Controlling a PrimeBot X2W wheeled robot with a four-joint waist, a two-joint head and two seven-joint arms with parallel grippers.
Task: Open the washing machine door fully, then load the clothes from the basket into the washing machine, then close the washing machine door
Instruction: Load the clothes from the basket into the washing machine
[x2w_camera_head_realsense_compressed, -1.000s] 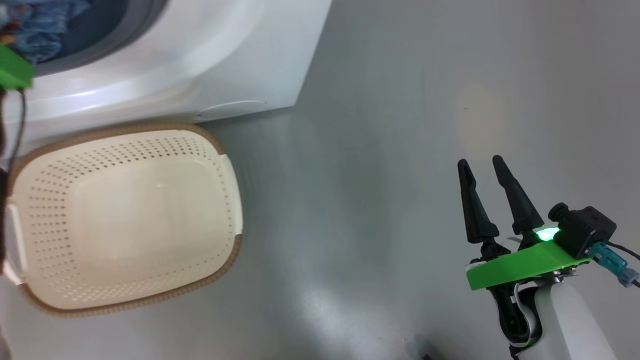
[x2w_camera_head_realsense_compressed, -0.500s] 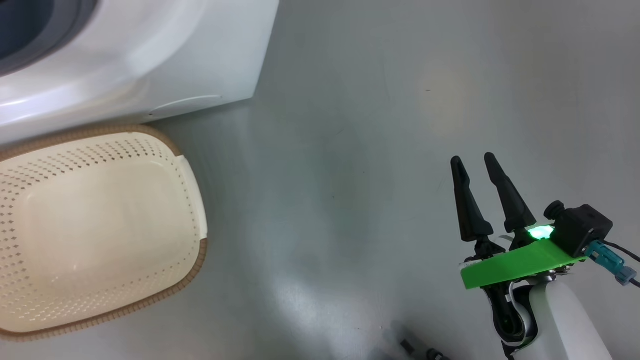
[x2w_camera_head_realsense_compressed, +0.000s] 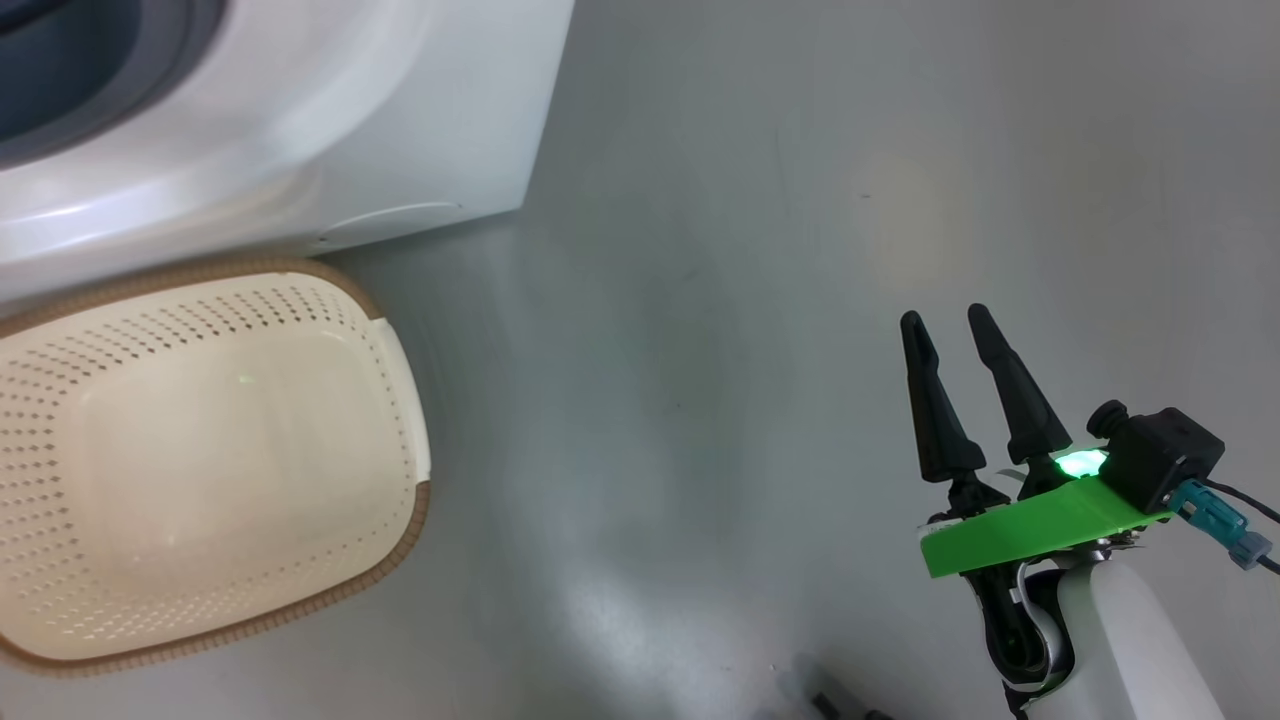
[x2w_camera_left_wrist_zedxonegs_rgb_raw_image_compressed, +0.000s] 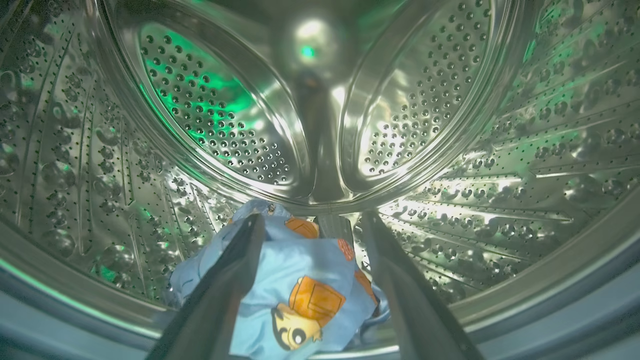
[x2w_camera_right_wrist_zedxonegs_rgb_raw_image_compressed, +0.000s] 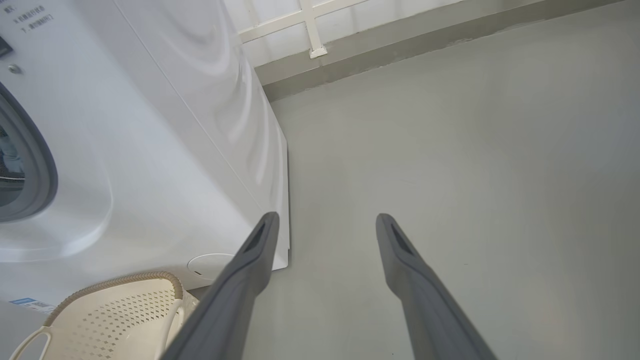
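left wrist view | clothes in drum | between spread left end effector

You see the blue bear-print clothes bunched low in the washer's steel drum, near its front lip. Your cream basket stands upright just before the washer, its smooth bottom bare.

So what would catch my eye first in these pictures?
The shiny steel drum, glowing green, with a blue bear-print garment at its bottom, framed by the open left gripper. Outside, a cream basket with nothing visible inside sits beside the white washing machine; the open right gripper hovers over grey floor.
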